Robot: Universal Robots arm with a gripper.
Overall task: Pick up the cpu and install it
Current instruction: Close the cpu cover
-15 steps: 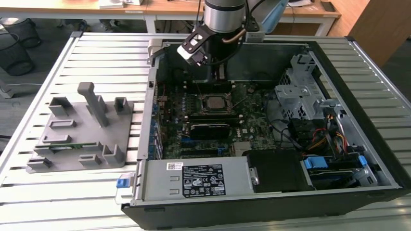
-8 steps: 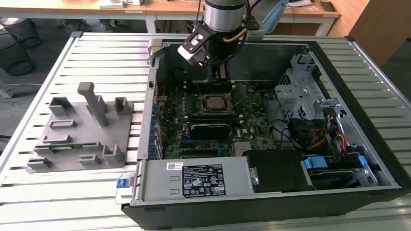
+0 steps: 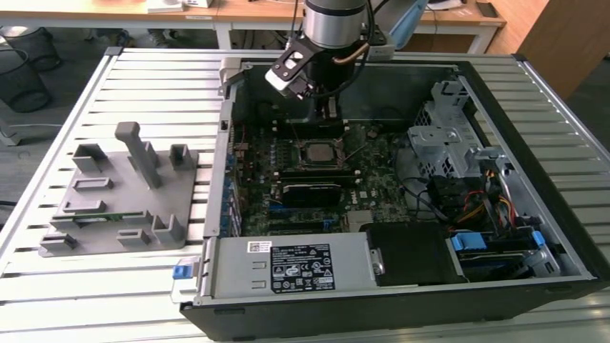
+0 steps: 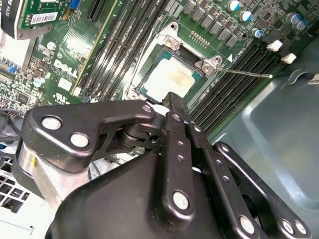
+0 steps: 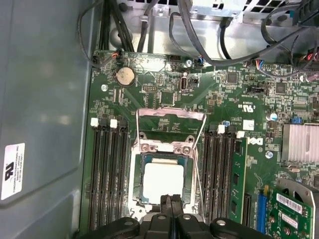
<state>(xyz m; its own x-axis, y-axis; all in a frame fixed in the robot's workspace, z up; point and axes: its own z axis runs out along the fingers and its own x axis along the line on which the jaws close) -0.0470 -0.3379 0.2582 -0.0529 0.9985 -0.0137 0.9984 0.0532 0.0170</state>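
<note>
We see the cpu point(image 5: 162, 181) lying flat in its socket point(image 5: 135, 169) on the motherboard point(image 3: 381, 189), inside the open computer case point(image 3: 533, 214) on the bench point(image 3: 143, 78). The gripper point(image 5: 172, 200) hangs some way above the chip, its fingers point(image 4: 175, 112) pressed together with nothing between them. The load plate point(image 5: 172, 119) stands raised and the thin lever point(image 4: 244, 73) is unlatched, so we judge the chip seated but not clamped. The risk, as we read it, is that the closed tips sit so near that edge that a small downward or sideways slip could tilt or nudge the chip askew in the socket and bend the contacts beneath. We see that the tips do not touch the chip
</note>
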